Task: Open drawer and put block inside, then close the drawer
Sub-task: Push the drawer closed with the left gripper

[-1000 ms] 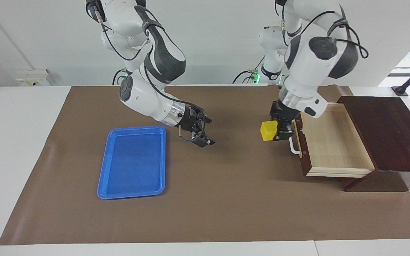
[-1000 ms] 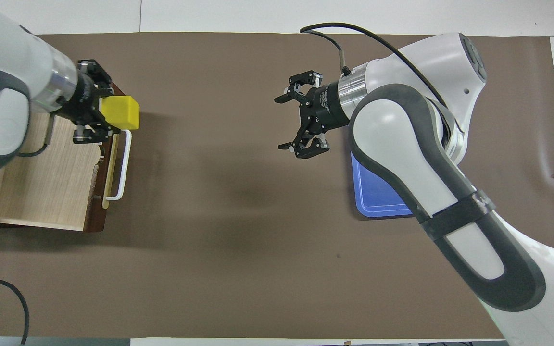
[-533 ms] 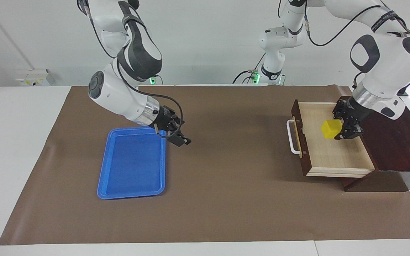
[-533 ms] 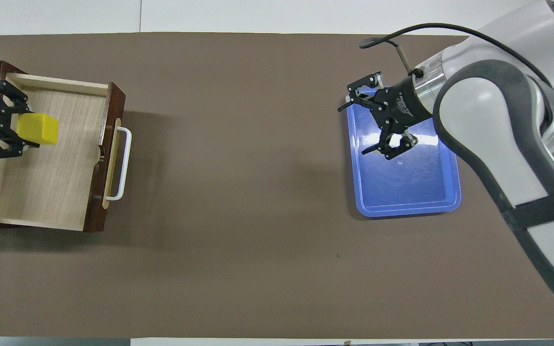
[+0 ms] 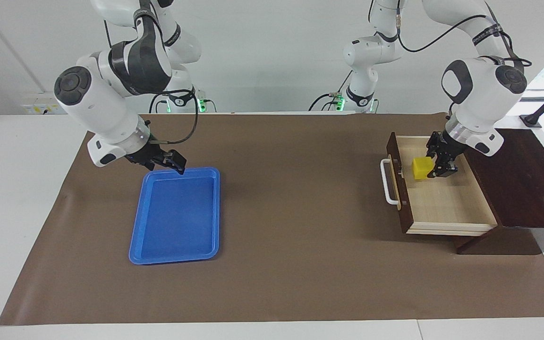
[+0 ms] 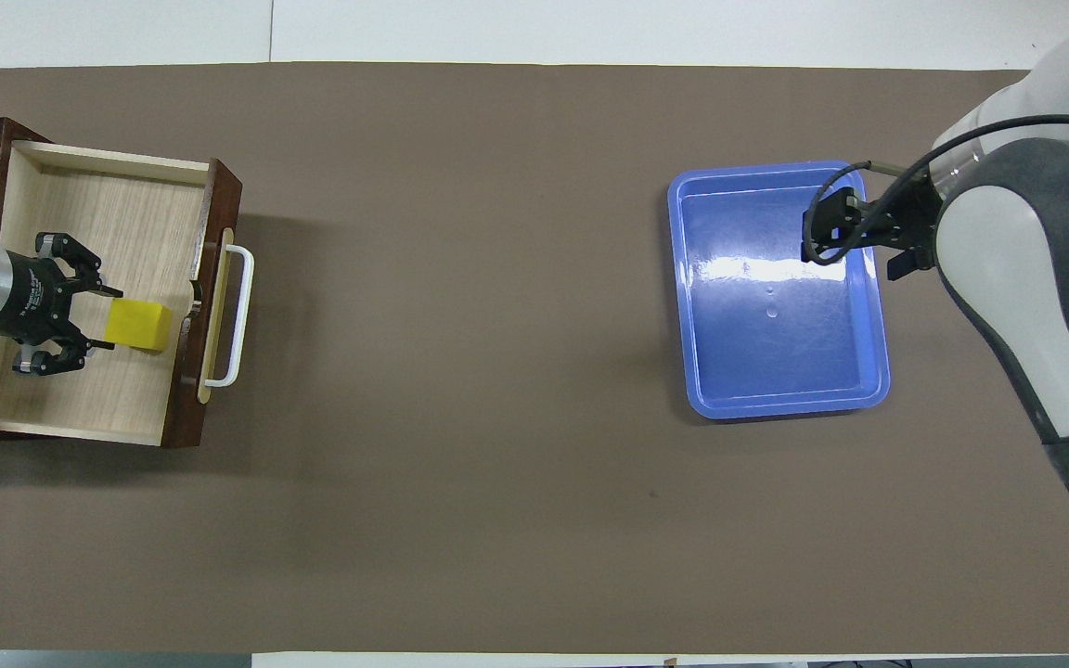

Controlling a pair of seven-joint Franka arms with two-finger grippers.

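The drawer [image 5: 449, 205] stands pulled open from its dark wooden cabinet [image 5: 513, 179] at the left arm's end of the table, with its white handle [image 5: 385, 182] facing the table's middle. My left gripper [image 5: 435, 165] is down inside the drawer, opening at the yellow block [image 5: 422, 168], which sits low just inside the drawer front. In the overhead view the block [image 6: 138, 325] sits between the left gripper's [image 6: 100, 319] fingertips in the drawer [image 6: 89, 213]. My right gripper [image 5: 165, 164] is open and empty over the blue tray's edge nearest the robots.
A flat blue tray [image 5: 177, 222] lies empty on the brown mat toward the right arm's end; it also shows in the overhead view [image 6: 776, 353]. The right gripper [image 6: 855, 246] hangs over its corner. The mat [image 5: 300, 212] covers the table's middle.
My left gripper carried the block from outside the drawer front over into the drawer and lowered it. My right arm pulled back from the table's middle to the tray's edge.
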